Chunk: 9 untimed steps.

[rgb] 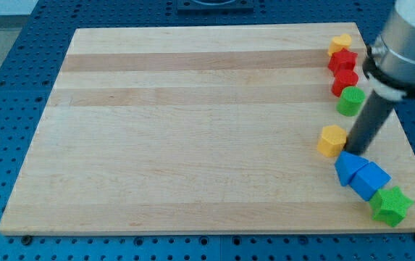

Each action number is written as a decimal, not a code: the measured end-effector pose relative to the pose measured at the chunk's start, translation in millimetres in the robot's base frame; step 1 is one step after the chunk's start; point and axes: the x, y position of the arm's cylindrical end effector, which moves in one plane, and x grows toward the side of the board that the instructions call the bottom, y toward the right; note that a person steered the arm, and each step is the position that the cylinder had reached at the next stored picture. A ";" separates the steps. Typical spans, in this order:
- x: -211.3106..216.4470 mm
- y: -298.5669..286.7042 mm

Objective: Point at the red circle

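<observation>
My tip [353, 151] is a bare rod with no fingers to spread or pinch, sitting between the yellow block [331, 140] and the blue blocks [361, 174]. The red circle [345, 82] is waiting above, near the green circle [350, 101]; approaching slowly should avoid nudging it.

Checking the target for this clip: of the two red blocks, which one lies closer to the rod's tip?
The lower red block, just above the green circle, is closer to my tip. The upper red block sits beneath the yellow block in the corner.
</observation>
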 end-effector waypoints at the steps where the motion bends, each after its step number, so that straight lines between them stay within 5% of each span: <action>1: -84.3 41.4; 2: -109.9 99.1; 4: -130.2 119.9; 5: -249.4 102.6; 6: -293.3 92.0; 9: -237.5 4.3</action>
